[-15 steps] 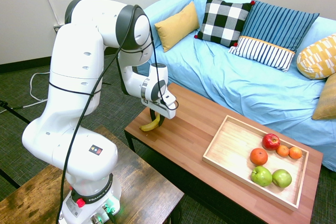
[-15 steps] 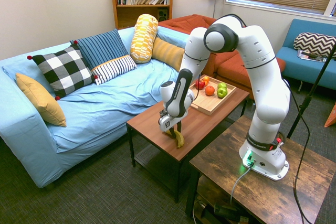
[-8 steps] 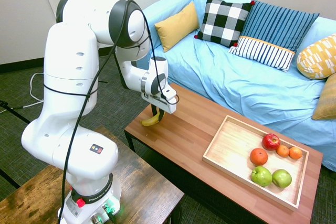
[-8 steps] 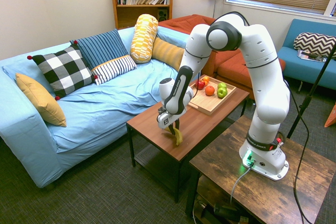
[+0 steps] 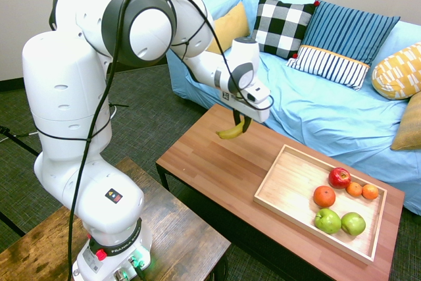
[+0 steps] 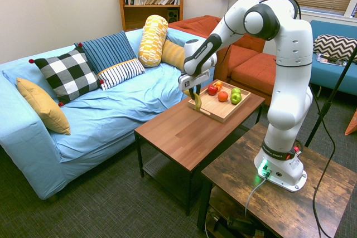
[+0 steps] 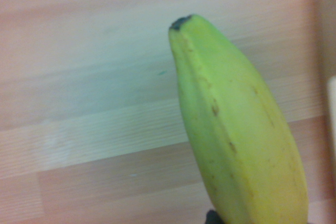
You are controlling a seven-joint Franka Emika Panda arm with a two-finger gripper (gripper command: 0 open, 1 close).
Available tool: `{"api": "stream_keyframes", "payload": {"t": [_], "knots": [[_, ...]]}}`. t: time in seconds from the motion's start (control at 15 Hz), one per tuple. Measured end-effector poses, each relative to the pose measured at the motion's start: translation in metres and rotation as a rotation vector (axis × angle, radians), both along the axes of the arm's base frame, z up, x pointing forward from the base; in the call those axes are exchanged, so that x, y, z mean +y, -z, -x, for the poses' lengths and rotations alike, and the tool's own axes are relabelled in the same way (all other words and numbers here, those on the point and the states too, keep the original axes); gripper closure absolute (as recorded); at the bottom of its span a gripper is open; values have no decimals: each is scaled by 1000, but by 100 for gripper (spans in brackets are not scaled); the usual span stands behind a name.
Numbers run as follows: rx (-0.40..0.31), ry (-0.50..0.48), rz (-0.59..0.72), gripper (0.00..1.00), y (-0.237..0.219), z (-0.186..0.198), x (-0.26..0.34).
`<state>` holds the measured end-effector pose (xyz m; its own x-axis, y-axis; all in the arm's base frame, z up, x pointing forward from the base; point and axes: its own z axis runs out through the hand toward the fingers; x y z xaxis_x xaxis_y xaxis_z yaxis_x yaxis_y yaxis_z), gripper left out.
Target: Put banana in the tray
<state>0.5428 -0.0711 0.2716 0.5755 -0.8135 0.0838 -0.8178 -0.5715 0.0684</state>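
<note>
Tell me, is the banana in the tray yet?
Not yet. The banana hangs in the air from the shut tool, above the table, short of the tray.

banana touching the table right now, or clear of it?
Apart. In the first exterior view the banana hangs from the shut gripper, with bare table showing beneath it; the second exterior view agrees.
</note>
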Motion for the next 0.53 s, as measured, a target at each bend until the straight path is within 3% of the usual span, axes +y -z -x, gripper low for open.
{"api": "stream_keyframes", "payload": {"t": [0.2,0.53], "knots": [[-4,69,21,100,3,-5,-81],[8,148,45,100,49,-18,-174]]}}
